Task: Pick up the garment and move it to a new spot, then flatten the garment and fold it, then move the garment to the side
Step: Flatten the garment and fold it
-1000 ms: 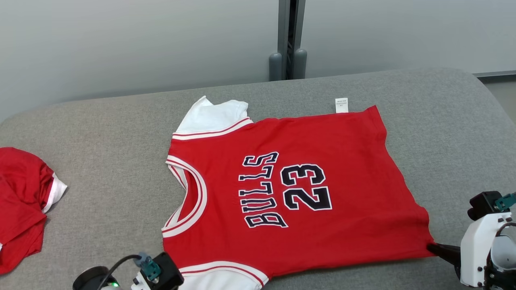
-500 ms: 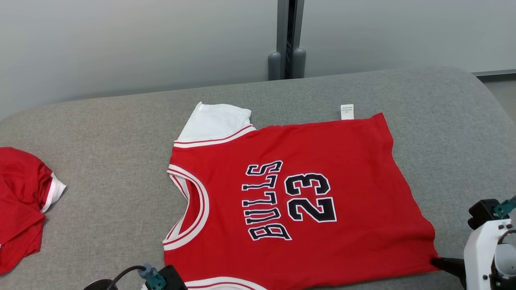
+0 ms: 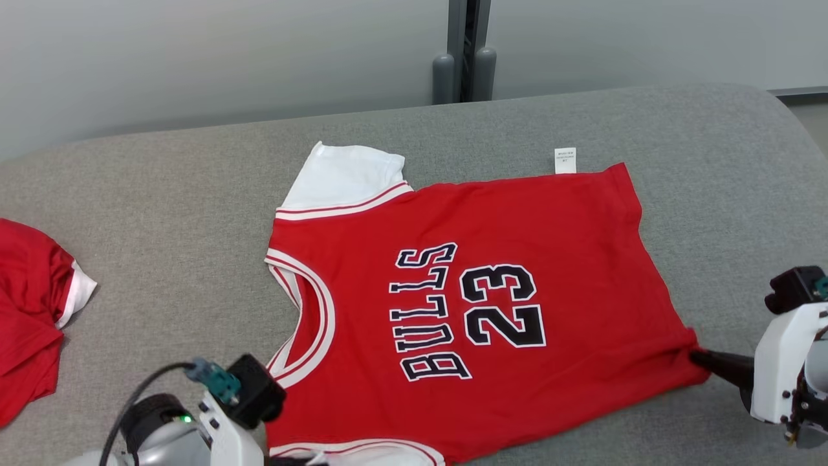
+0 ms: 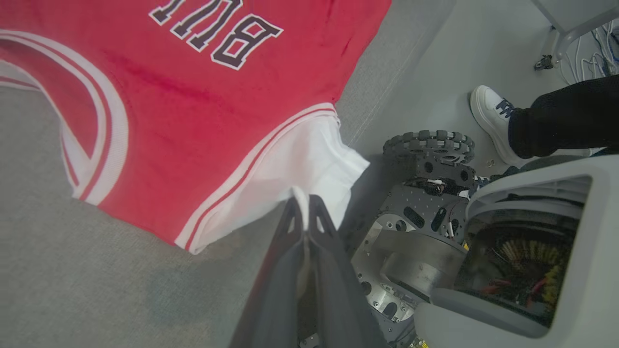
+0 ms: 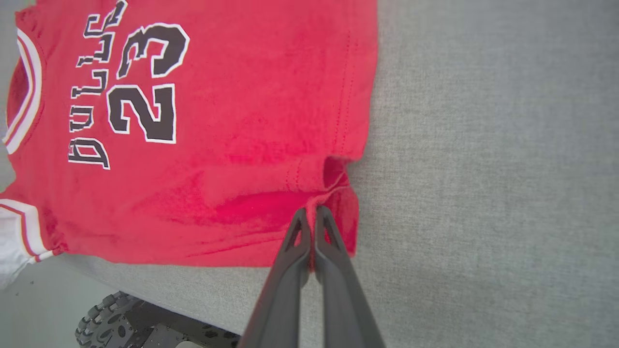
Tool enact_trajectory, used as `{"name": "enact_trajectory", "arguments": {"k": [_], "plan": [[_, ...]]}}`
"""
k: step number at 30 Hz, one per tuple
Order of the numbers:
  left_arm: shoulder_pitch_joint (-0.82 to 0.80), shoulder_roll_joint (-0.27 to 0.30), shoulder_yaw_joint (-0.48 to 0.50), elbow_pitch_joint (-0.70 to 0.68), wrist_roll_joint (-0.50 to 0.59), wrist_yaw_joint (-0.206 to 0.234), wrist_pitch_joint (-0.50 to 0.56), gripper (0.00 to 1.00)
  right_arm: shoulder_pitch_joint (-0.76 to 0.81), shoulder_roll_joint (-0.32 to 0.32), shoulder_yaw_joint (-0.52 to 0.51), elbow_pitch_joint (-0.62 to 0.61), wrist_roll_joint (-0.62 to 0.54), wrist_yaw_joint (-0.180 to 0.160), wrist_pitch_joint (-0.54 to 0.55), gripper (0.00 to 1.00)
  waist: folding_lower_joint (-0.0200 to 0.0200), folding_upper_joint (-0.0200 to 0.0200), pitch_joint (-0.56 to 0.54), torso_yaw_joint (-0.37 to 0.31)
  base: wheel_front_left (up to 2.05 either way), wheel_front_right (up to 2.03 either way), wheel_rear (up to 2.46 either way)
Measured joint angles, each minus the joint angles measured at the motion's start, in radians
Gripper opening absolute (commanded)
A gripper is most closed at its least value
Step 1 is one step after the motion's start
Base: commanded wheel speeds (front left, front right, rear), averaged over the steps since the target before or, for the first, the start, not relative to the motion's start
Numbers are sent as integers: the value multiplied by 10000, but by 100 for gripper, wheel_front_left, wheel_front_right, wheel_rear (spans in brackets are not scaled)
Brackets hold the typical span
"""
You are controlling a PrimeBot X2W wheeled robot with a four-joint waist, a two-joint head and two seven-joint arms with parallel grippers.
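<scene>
Garment (image 3: pixel 569 259) lies flat, left tool (image 4: pixel 303 203) clamped on its white sleeve (image 4: pixel 300 164), right tool (image 5: pixel 312 212) on its hem corner (image 5: pixel 341 200).

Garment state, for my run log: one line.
garment: spread face-up | left gripper: shut on white sleeve | right gripper: shut on hem corner

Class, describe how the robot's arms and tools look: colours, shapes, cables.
The left tool and the right tool are each two long, dark grey, tapering fingers with triangular cut-outs near the tips. The left arm and the right arm have white shells topped by black blocks. A black cable with a teal plug runs to the left one.
</scene>
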Motion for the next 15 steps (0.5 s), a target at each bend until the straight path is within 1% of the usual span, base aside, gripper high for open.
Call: {"name": "enact_trajectory", "arguments": {"k": [8,11,15], "plan": [[-354,-366,849,456,-625,23,-784,0,-311,61,-408,-35,82,0,-424,0,0,0,296,2,0,0,0],[-500,-393,1053,790,-483,81,-1032,0,-391,186,-543,19,190,0,-600,0,0,0,401,12,0,0,0],[-637,-671,1277,1337,-309,274,-1498,0,-451,316,-644,163,230,0,-805,0,0,0,509,46,0,0,0]]}}
